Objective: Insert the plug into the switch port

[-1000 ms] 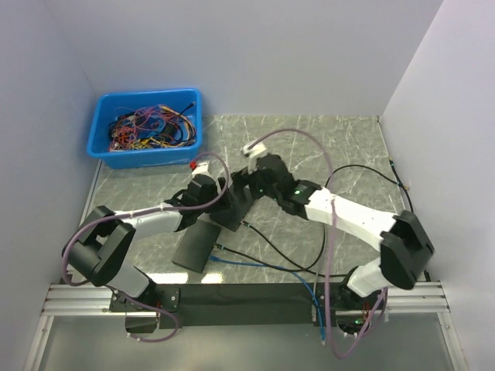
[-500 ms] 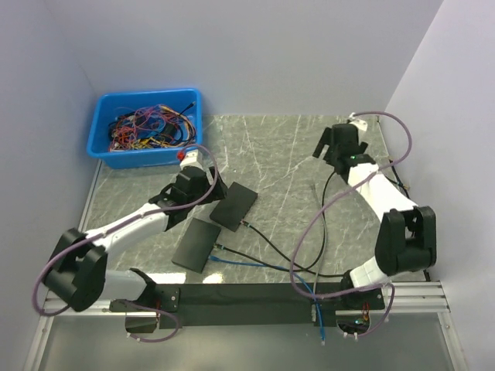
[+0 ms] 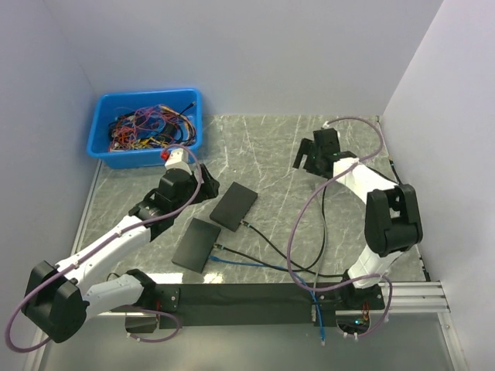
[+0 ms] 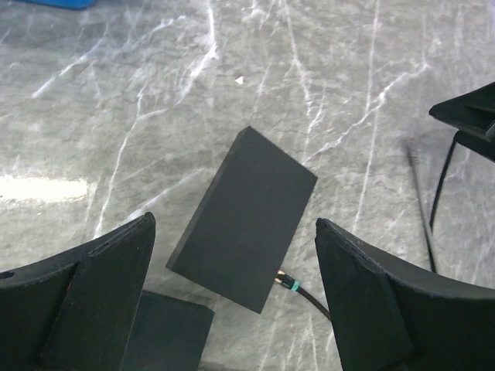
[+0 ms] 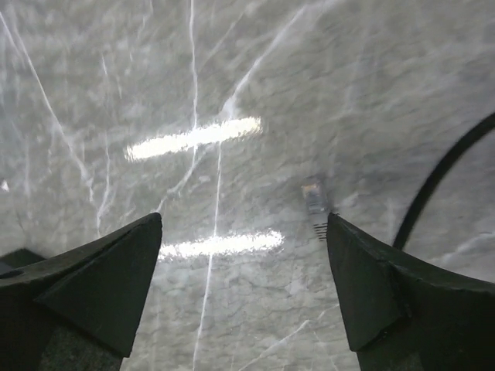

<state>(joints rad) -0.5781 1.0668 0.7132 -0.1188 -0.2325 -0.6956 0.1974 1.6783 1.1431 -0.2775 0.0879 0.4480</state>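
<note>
Looking across the marble table (image 3: 271,147), finds a blue bin (image 3: 143,160) of tangled wires at the far left corner and the switch (image 3: 233,206) near the middle: a flat black slab, long axis slanting from near-left to far-right, with a second black slab (image 3: 196,243) just off its near-left end. Places the left gripper (image 4: 233,224) above the switch and a little to its left, jaws spread wide and empty, the slab showing between the fingers. Places the right gripper (image 5: 244,218) well apart at the far right, jaws likewise released, over bare marble. Traces a black cable (image 4: 309,297) from the near side of the table up to the switch's near-right edge, ending in another connector (image 4: 285,284), a short tip banded gold and green, touching that edge with its axis pointing into the slab's side; judges it probably seated in a port, but cannot tell how deep. Makes the right arm clearly the nearer to the plug. Notes the plug, a small pale loose connector (image 5: 313,196), on the marble between the right fingers, clear of both. Differs from a second ago, with both grippers crowded over the switch; has both arms drawn back now, the right swung out farthest, and the slab unmoved since half a second ago
</note>
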